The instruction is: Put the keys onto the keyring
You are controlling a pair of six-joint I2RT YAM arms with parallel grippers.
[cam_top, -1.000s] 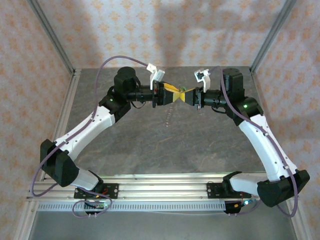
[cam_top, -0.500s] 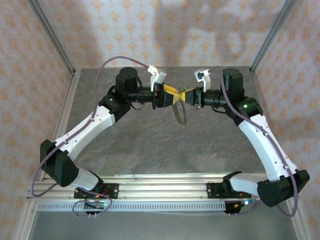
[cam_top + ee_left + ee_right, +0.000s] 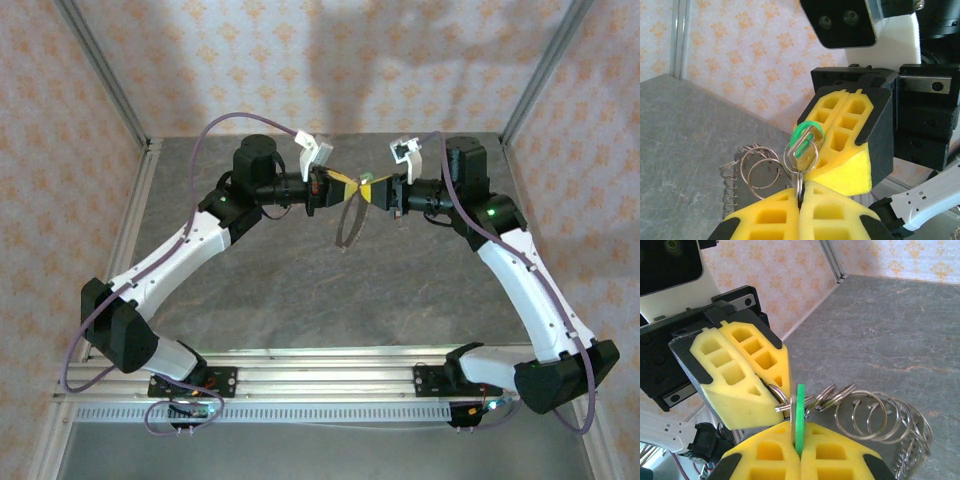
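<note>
The little key (image 3: 800, 407) with the green head stands on its thin edge between the yellow fingers (image 3: 765, 455) of the right gripper (image 3: 799, 432), which is squeezed tight on it. One small ring of the keyring (image 3: 756, 172) lies right at the key's green head and seems to loop over it (the keyring looks like lots of small wire rings joined into one big loop). The left gripper (image 3: 800, 192) has its two fingers pressed together on that small ring, just beside the key. The two grippers meet tip to tip, nearly touching, up in the air. The rest of the keyring hangs down under them toward the grey table (image 3: 280, 290). Seen from above, all this is over the far part of the table, about midway between its left and right edges.
</note>
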